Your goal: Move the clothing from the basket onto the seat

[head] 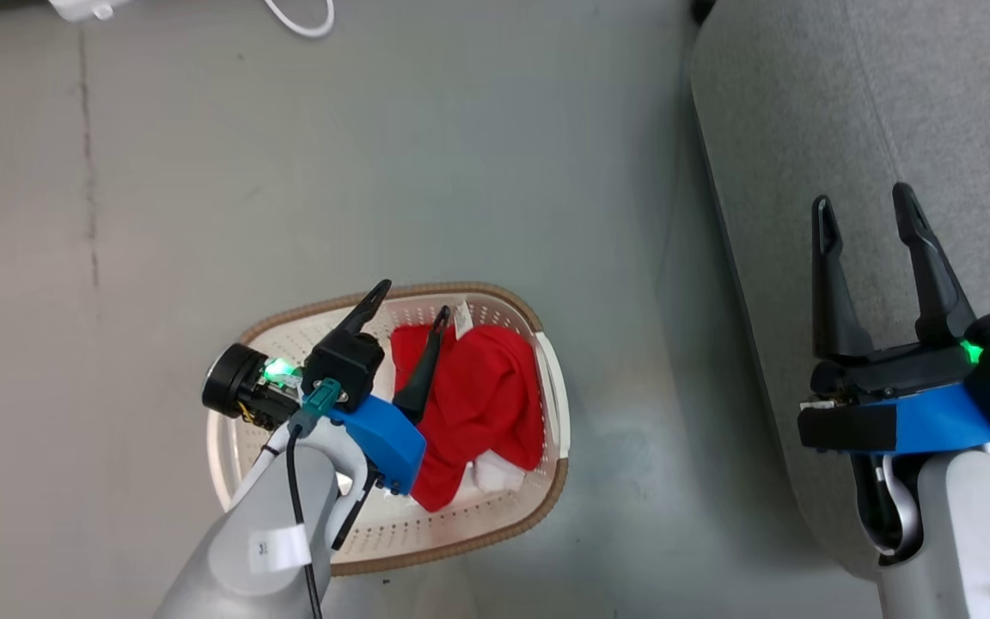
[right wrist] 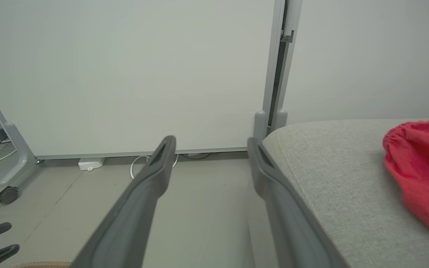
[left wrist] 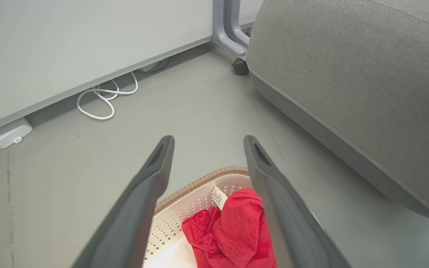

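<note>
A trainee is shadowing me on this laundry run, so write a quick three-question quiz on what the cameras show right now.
1. True or false: the left gripper is open above the basket.
2. Which gripper is over the seat?
3. Where does red clothing lie? A) in the basket alone B) on the seat alone C) in both places

Key:
1. True.
2. The right gripper, which is also open.
3. C. A red heap lies in the basket, and another red garment is on the seat.
</note>
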